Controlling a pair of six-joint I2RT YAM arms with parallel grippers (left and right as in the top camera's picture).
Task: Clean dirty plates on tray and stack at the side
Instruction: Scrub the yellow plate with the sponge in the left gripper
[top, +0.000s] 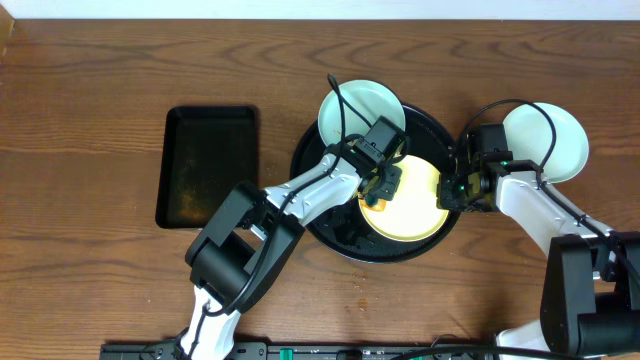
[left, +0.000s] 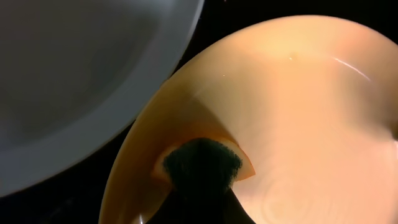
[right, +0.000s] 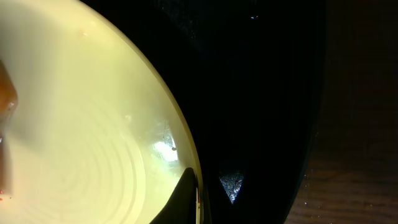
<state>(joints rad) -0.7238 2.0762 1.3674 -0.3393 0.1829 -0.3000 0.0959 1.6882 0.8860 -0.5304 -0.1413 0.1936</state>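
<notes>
The left gripper (top: 385, 182) is pinched on a small sponge with a dark green scouring face and an orange body (left: 202, 163), and the orange body is pressed down on the inner surface of the pale yellow round shallow plate (left: 298, 112), near that plate's left side as the overhead view shows it. The yellow plate lies flat inside the large round black tray with a raised rim (top: 340, 238), towards the tray's lower right. The right gripper (top: 452, 190) sits at the yellow plate's right edge; in the right wrist view one dark finger (right: 186, 196) lies against the inside of the plate's rim, and its partner is just distinguishable against the black of the tray, so this gripper is clamped on the rim. A few tiny specks and a wet glint show on the yellow plate near that finger. Further out, a pale mint-blue round plate (top: 358, 112) overlaps the tray's upper-left rim, part of it over the tray and part beyond it, close to the yellow plate with a strip of black tray between them. A second pale mint-blue round plate (top: 548, 140) rests on the brown wooden table (top: 90, 120) just right of the tray, behind the right arm. Well apart to the left of the round tray lies a smaller rectangular black tray (top: 208, 165)
</notes>
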